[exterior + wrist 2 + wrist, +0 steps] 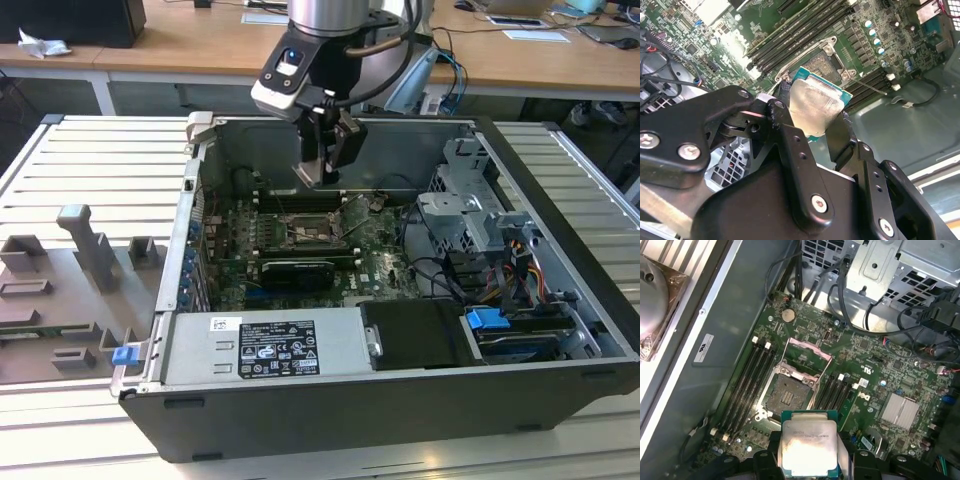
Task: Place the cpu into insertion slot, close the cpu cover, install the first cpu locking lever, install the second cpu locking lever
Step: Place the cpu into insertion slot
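Exterior view high; wrist views share insertion slot (785,396)

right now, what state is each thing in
cpu, gripped, not yet seated
slot, empty
cover, swung open
claw, shut on cpu
case, open

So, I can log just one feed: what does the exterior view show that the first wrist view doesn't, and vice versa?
The exterior view adds the open computer case, its power supply, grey fixture blocks at the exterior view's left, and the tool hanging over the motherboard. The first wrist view adds the metal top of the held cpu, a coin battery, and the cpu cover standing raised. Shared: motherboard, memory slots, insertion slot.
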### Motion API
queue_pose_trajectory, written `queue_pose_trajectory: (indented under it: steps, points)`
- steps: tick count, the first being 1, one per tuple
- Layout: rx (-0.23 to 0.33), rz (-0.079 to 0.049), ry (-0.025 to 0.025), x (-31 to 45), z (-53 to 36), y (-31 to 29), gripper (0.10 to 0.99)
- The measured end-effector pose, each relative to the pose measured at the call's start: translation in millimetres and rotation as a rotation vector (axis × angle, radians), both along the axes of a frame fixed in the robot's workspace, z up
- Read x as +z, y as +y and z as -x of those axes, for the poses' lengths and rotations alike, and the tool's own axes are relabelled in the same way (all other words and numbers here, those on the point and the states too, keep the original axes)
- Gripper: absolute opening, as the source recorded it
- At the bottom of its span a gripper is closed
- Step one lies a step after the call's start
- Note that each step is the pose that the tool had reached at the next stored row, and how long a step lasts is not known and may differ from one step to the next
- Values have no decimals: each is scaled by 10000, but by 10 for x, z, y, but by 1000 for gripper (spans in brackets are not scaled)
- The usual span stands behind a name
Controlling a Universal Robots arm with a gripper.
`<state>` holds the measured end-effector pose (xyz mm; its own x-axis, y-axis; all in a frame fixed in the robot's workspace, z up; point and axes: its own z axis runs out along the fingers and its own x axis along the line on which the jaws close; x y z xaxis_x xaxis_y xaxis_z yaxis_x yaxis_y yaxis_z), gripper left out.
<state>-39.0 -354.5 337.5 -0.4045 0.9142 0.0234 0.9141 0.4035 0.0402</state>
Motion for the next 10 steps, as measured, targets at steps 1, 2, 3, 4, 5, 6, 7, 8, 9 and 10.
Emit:
queue_pose_trajectory:
  steps: [1,2,3,4,5,6,7,8,9,10]
  points:
    - [-22,0,5,-5,0,0,525]
    - [-36,1,8,-8,0,0,525]
    - [-47,0,11,-11,0,0,525]
    - [-60,0,15,-15,0,0,525]
    - [-71,0,19,-18,0,0,525]
    - [-87,1,23,-21,0,0,525]
    - [-98,1,26,-23,0,0,525]
    - [-111,0,29,-27,0,0,525]
    - [-122,1,31,-29,0,0,525]
    - [-137,1,34,-32,0,0,525]
